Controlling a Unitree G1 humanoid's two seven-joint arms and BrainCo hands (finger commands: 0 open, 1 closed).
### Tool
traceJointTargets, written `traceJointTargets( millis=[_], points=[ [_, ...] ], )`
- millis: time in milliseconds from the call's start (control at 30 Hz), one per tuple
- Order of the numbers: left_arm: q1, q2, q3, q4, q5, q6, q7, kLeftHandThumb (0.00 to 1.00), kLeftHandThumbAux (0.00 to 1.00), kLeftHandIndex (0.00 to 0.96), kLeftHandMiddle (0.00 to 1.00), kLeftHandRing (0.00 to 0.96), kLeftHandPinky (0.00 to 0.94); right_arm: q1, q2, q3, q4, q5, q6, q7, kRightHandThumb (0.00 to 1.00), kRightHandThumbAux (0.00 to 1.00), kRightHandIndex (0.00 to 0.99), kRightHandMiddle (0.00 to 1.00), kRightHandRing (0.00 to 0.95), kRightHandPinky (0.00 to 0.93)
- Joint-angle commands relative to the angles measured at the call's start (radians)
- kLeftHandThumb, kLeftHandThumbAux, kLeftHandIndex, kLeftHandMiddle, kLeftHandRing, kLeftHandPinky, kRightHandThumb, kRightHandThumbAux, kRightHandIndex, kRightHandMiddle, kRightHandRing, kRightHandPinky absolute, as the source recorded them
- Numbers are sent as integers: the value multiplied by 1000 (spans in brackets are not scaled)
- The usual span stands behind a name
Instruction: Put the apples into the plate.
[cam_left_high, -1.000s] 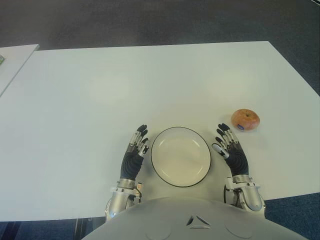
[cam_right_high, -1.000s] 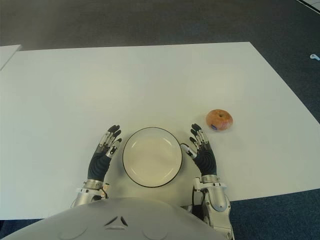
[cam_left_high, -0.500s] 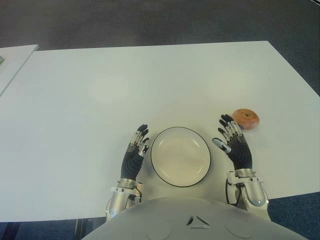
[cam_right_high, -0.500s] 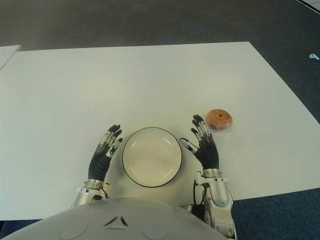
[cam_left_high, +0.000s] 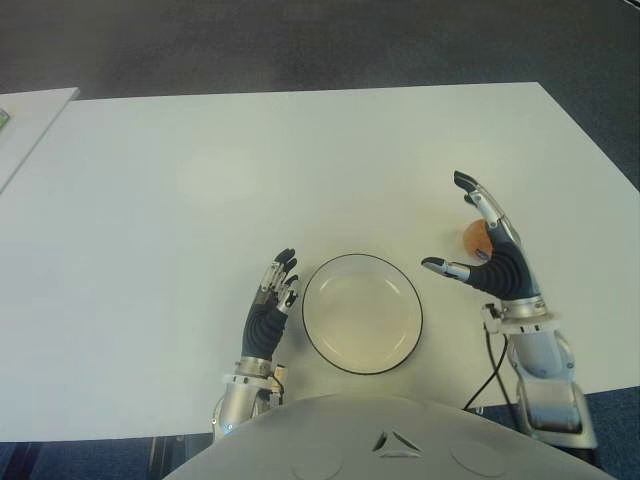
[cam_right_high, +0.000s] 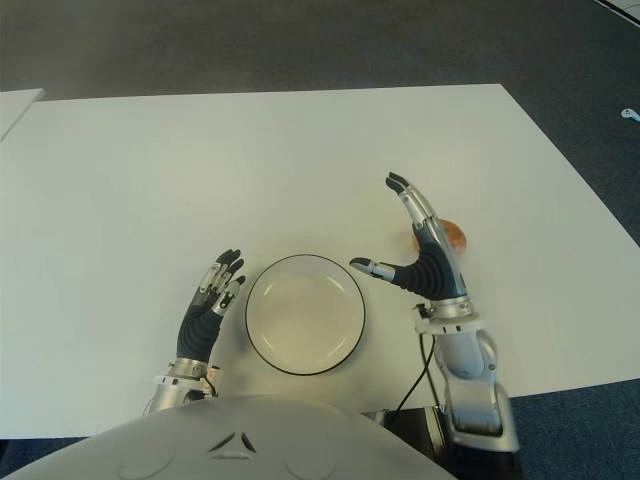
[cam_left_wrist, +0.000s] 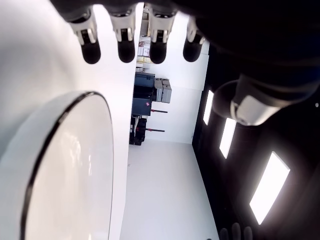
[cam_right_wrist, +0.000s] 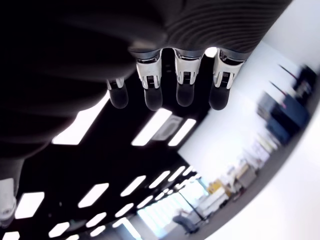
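Note:
One red-orange apple (cam_left_high: 473, 238) lies on the white table (cam_left_high: 300, 150), right of the plate, and my right hand hides most of it. The empty white plate (cam_left_high: 360, 312) with a dark rim sits near the front edge. My right hand (cam_left_high: 448, 225) is raised above the table just in front of the apple, open, with fingers stretched and thumb spread toward the plate, and it holds nothing. My left hand (cam_left_high: 278, 285) shows open beside the plate's left rim. In the left wrist view its straight fingers (cam_left_wrist: 125, 47) show next to the plate (cam_left_wrist: 60, 165).
A second white table's corner (cam_left_high: 25, 120) shows at the far left. Dark carpet (cam_left_high: 350, 40) lies beyond the table's far edge. The table's right edge (cam_left_high: 600, 170) runs well to the right of the apple.
My right hand has lifted from beside the plate and moved forward and right to the apple, fingers still spread. It now covers most of the apple. The left hand stayed put.

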Motion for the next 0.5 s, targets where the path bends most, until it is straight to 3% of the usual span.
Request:
traceJointTargets(
  millis=[33,200,400,500],
  points=[
    [-5,-7,2,12,-14,18,-3,0,453,0,0,0,0,-57,-73,-26,51,-176,-40,-87,204,471,0,0,0,0],
    [-5,1,9,11,-25,37,-10,0,449,0,0,0,0,-108,-131,-15,73,-288,-24,-135,229,422,0,0,0,0],
    [-16,18,16,23,-17,35,-19,0,432,0,0,0,0,-142,-191,0,68,-384,45,-83,266,322,0,0,0,0],
    [-21,23,22,31,0,27,-14,0,430,0,0,0,0,-182,-251,6,115,-413,67,-43,256,285,0,0,0,0]
  ],
)
